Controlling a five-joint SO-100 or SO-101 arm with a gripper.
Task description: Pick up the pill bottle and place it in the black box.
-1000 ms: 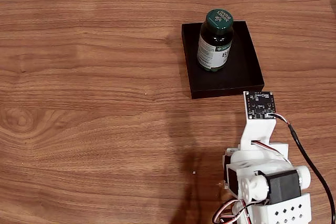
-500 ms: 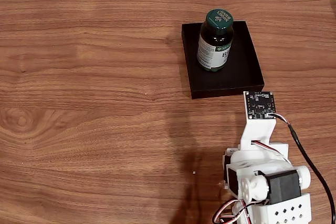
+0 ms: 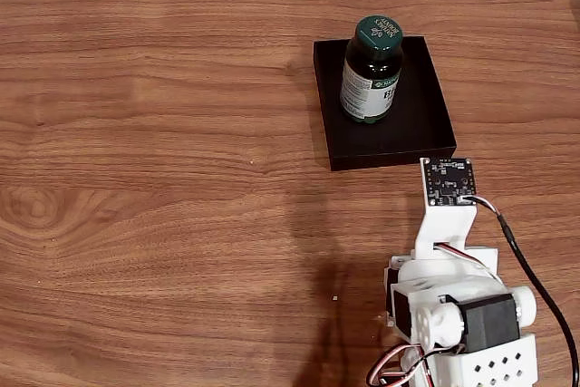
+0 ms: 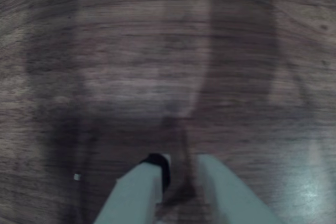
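— Gripper point(image 4: 181, 174) first: how do the two pale fingers stand in the wrist view?

— They come up from the bottom edge, tips pointing at the blurred wood of the table point(image 4: 157, 66), with a narrow gap between them. Nothing sits in that gap, so it holds nothing. Whether that counts as parted or nearly closed, I cannot tell; the picture is too soft.

— And the pill bottle?

— In the fixed view the pill bottle point(image 3: 371, 74) stands upright inside the black box point(image 3: 421, 129), toward the box's far side and a little left of its middle. Its green cap faces up, and the pale label faces the camera.

— Where is the arm relative to the black box?

— The arm point(image 3: 453, 305) is folded on the near side of the box, toward the bottom right of the fixed view. A small dark circuit board point(image 3: 447, 180) on a white bracket sits just beside the box's near right corner, apart from the bottle.

— Anything else near the box?

— A black cable point(image 3: 535, 283) runs from the circuit board down the right side of the arm. The table point(image 3: 163, 133) to the left of the box is bare wood grain.
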